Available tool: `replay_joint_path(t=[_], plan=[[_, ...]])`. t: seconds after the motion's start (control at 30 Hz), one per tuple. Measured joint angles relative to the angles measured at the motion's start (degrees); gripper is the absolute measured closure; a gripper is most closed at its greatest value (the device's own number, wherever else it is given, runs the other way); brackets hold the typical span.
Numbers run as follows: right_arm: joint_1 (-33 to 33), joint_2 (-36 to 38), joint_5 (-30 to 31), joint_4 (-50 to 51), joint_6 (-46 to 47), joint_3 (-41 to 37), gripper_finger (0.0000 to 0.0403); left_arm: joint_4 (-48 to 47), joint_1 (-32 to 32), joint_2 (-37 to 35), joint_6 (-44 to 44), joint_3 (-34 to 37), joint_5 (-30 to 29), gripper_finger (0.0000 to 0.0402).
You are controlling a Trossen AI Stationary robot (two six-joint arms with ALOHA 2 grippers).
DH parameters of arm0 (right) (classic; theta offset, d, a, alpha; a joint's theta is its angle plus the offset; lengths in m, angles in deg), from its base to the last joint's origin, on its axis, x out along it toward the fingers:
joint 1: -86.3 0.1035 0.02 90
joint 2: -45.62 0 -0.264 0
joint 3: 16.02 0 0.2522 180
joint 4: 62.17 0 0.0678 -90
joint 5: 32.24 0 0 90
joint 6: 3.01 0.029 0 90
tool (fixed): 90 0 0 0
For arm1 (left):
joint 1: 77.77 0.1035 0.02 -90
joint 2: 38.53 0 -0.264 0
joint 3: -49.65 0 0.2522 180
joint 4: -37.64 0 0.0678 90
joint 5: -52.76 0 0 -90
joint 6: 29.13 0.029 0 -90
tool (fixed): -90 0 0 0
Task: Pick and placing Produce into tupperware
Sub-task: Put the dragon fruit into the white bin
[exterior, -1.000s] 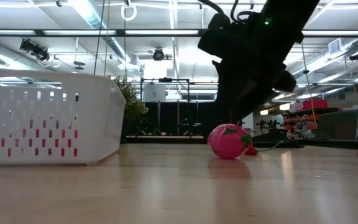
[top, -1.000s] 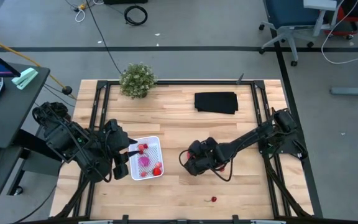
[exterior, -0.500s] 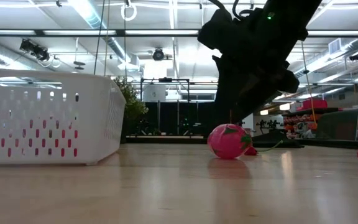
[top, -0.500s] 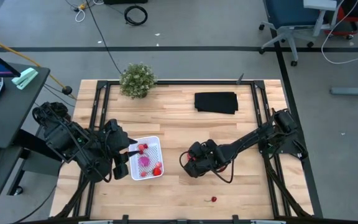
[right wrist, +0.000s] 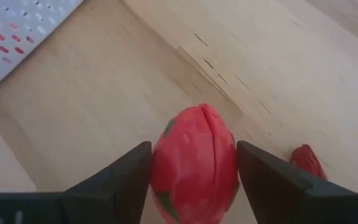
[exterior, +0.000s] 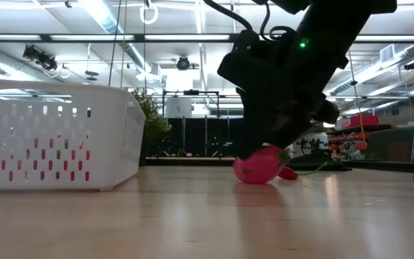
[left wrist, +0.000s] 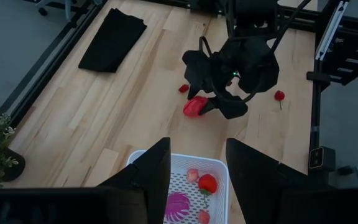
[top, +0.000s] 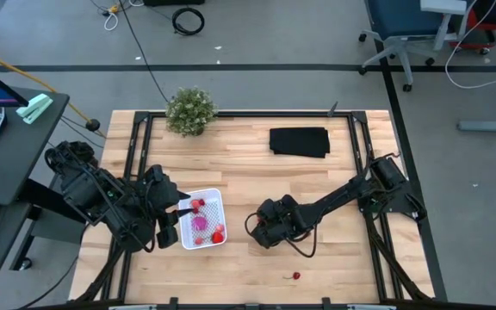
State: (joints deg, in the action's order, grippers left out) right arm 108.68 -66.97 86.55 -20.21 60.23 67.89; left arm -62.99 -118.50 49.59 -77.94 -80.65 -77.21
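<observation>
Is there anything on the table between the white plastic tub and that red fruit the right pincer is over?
Nothing: the high view shows bare wood between the white perforated tub and the red oblong fruit under the right pincer.

Evenly bright from above, soft shadows only. Backlit at low level by ceiling strip lights, leaving the right end effector in silhouette. Dimmer past the left wrist. Soft-focused on the red oblong close to the lens.
</observation>
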Motion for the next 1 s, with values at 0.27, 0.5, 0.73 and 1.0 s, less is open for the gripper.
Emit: replay_joint_path(t=[0.27,0.5,0.73,1.0], plan=[[1.24,-0.45,1.52,-0.43,-0.27,-0.09,0.0165,0.0,-0.02,0.0,0.0,0.0,0.02,0.0239],[1.8,-0.52,1.49,-1.17,-1.45,-0.2,0.0162,0.0,0.0,0.0,0.0,0.0,0.0,0.0239],[1.78,-0.65,0.37,-1.57,-3.97,-0.24,0.0149,0.0,0.0,0.0,-0.02,0.0,0.0,0.0239],[1.67,-0.87,-2.88,-2.05,-4.83,-0.33,0.0126,0.0,0.0,0.0,-0.02,0.0,0.01,0.0239]])
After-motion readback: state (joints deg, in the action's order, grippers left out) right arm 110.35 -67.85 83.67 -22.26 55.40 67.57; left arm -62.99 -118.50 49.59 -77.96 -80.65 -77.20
